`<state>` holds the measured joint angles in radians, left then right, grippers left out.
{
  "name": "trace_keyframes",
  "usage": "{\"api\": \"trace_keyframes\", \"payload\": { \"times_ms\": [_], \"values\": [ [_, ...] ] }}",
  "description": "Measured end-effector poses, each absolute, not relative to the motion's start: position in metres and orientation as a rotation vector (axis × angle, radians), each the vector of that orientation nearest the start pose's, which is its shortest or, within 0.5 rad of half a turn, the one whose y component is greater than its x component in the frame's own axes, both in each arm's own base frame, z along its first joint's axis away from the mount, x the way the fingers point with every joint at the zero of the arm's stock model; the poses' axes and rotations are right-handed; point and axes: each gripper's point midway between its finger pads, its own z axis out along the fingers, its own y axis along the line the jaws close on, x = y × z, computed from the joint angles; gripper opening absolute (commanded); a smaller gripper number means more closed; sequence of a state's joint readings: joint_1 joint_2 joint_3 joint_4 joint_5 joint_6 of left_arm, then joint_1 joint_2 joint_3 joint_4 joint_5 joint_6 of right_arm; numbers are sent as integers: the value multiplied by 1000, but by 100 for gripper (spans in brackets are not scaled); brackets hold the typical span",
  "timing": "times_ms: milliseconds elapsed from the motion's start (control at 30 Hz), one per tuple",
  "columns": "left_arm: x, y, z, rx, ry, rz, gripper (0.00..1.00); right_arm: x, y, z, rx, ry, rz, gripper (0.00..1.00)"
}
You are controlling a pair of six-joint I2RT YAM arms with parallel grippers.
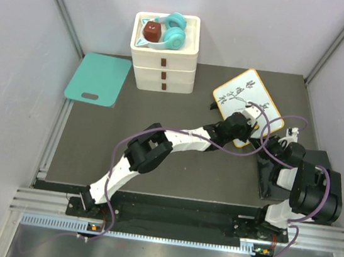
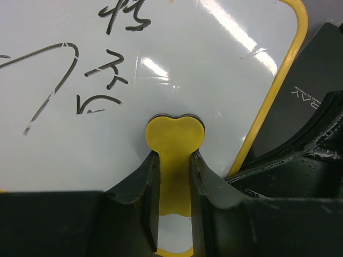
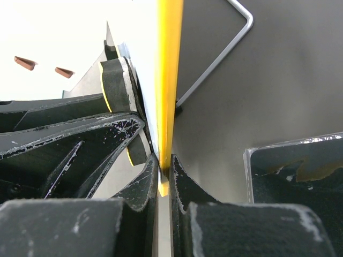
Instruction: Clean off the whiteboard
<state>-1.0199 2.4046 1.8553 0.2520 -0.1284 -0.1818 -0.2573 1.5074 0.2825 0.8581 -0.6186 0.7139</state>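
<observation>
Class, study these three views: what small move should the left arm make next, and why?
Probably slide the left end effector, gripping the yellow eraser, across the whiteboard toward the black scribbles: they are not yet wiped, and the right end effector clamps the board's rim steady.

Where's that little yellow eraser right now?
In the left wrist view, the yellow eraser is pinched between the left fingers, against the whiteboard near its yellow rim.
</observation>
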Motion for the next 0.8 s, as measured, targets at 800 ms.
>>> {"api": "trace_keyframes", "payload": {
  "times_ms": [800],
  "values": [
    [478,-514,106,514,1901,-572,0,340,42,67,501,1897,912,0]
  ]
}}
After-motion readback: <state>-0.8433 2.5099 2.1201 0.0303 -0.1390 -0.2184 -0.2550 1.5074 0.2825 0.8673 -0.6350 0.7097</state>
